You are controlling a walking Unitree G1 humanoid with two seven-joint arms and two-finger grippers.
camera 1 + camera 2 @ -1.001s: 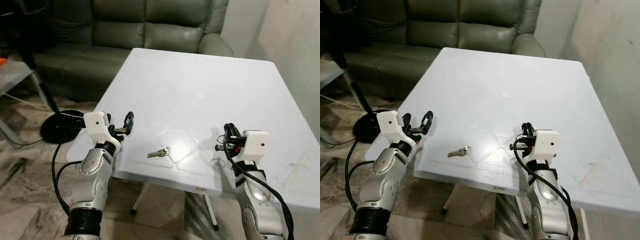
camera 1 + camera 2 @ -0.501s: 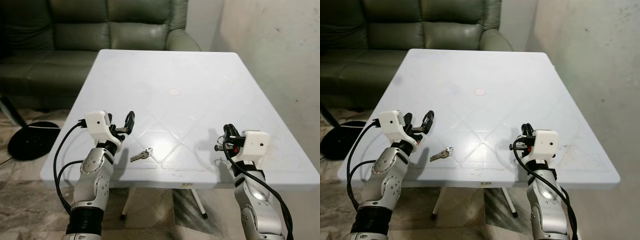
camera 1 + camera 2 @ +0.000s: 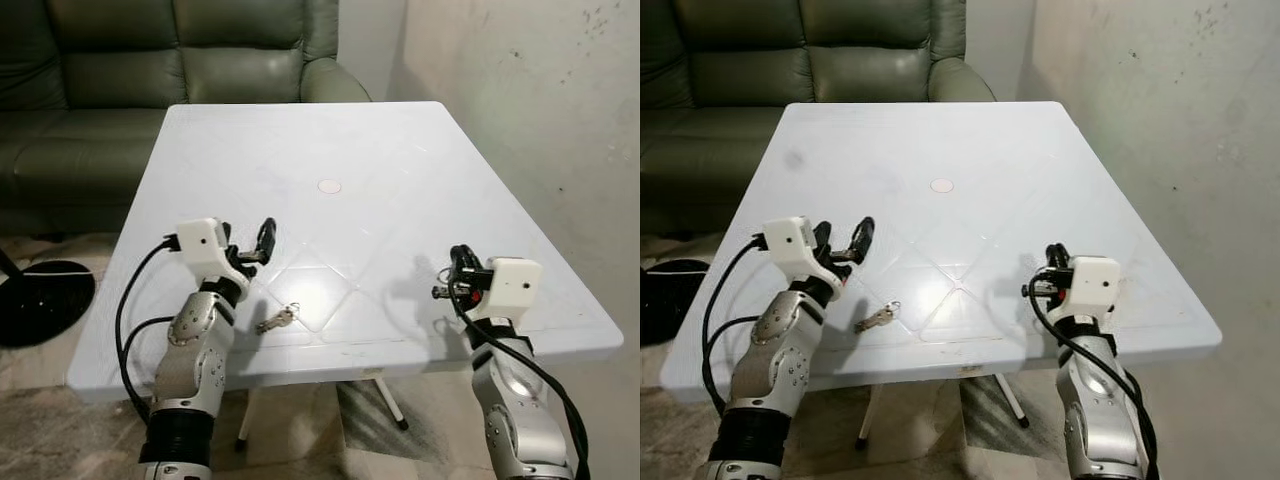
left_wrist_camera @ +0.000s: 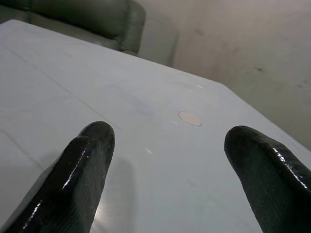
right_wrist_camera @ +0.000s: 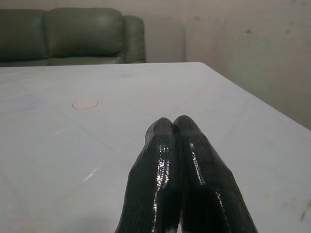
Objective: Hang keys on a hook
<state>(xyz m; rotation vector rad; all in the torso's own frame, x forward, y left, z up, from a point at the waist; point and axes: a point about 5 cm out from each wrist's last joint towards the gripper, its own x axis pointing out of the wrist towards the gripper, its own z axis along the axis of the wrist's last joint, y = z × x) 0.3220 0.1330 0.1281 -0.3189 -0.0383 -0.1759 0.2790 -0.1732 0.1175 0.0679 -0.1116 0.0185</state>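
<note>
Hovering with fingers spread above the white table (image 3: 400,150), the left gripper (image 3: 247,243) sits just behind the keys (image 3: 276,319), which lie flat near the front edge; the right gripper (image 3: 457,268), fingers pressed together and empty, hangs well apart.

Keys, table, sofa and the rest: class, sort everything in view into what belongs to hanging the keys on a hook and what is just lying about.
Belongs to the job:
keys, lying near the table's front edge
left gripper, open, above the table just behind the keys
right gripper, shut, holding nothing

Just there:
white table
green sofa
round plug at the table's centre
black round base on the floor
</note>
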